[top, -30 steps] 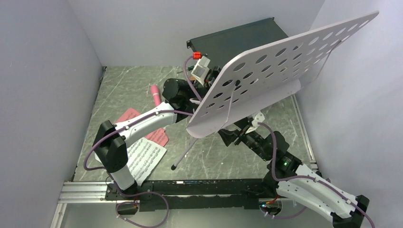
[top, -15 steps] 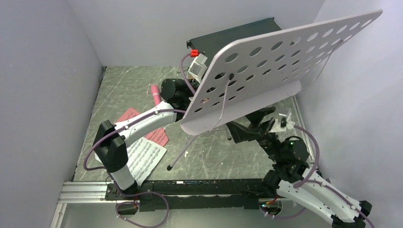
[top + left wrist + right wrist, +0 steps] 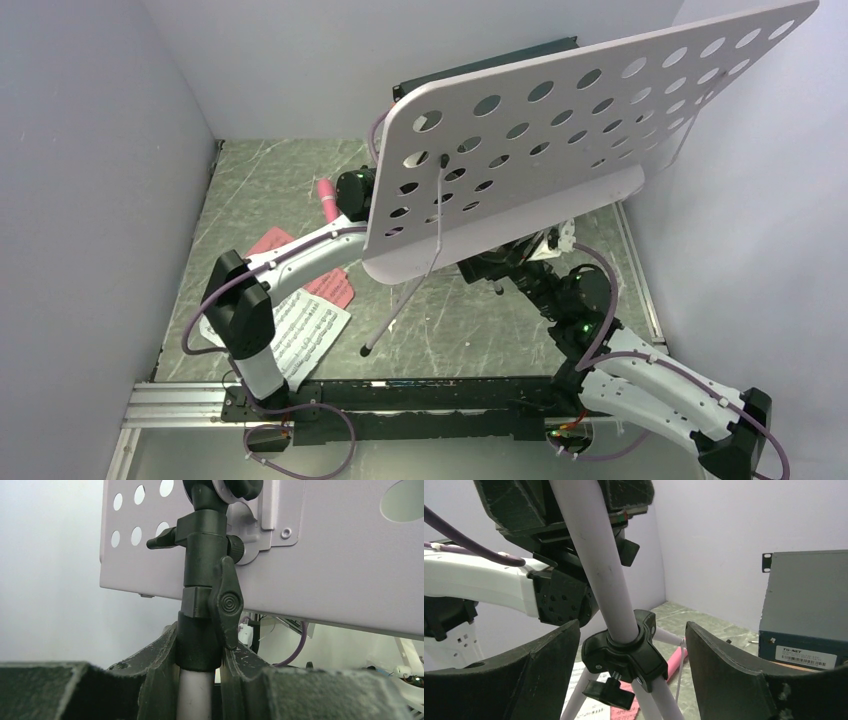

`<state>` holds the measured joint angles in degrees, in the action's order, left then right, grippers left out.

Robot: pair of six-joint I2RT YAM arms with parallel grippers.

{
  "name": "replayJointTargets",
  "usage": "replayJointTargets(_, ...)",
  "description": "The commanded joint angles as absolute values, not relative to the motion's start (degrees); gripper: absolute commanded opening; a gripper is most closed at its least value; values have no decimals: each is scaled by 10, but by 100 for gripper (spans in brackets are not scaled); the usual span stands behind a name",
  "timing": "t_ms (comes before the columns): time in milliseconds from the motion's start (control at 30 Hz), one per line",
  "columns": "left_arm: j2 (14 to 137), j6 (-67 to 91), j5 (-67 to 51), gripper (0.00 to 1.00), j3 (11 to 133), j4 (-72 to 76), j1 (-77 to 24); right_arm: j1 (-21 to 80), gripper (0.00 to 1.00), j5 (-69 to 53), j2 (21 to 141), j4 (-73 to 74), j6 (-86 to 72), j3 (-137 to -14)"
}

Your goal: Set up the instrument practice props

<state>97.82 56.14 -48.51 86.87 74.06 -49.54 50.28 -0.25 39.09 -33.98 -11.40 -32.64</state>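
Note:
The pale lavender perforated music-stand desk [image 3: 560,130] is held up in the air, tilted, on its white tripod pole [image 3: 599,565]. My left gripper [image 3: 200,650] is shut on that pole just under the black clamp collar [image 3: 205,585]; the desk [image 3: 325,580] hides it from above. My right gripper [image 3: 631,650] is open, its fingers either side of the black tripod hub [image 3: 624,652] without touching it. One folded leg [image 3: 395,315] slants down to the floor. A pink microphone [image 3: 327,200] lies at the back left. Pink and white music sheets [image 3: 305,335] lie at the front left.
A dark rack-mount box [image 3: 500,62] stands at the back, partly hidden by the desk, and shows at the right of the right wrist view [image 3: 804,610]. Grey walls close in on both sides. A metal rail [image 3: 180,400] runs along the near edge.
The desk has swung up. My right gripper drew away to the right, then came back in under the desk, open around the tripod hub.

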Motion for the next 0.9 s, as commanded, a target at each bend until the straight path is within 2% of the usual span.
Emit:
replayJointTargets(0, 959, 595, -385, 0, 927, 843, -496, 511, 79, 28, 391, -362, -79, -358)
replayJointTargets(167, 969, 605, -380, 0, 924, 854, -496, 520, 76, 34, 406, -346, -64, -377)
replayJointTargets(367, 974, 618, -373, 0, 918, 871, -497, 537, 66, 57, 424, -291, -27, -393)
replayJointTargets(533, 979, 625, -375, 0, 931, 874, -495, 568, 56, 102, 444, -279, 7, -365)
replayJointTargets(867, 950, 614, -383, 0, 930, 865, -494, 593, 50, 173, 437, -269, 11, -291)
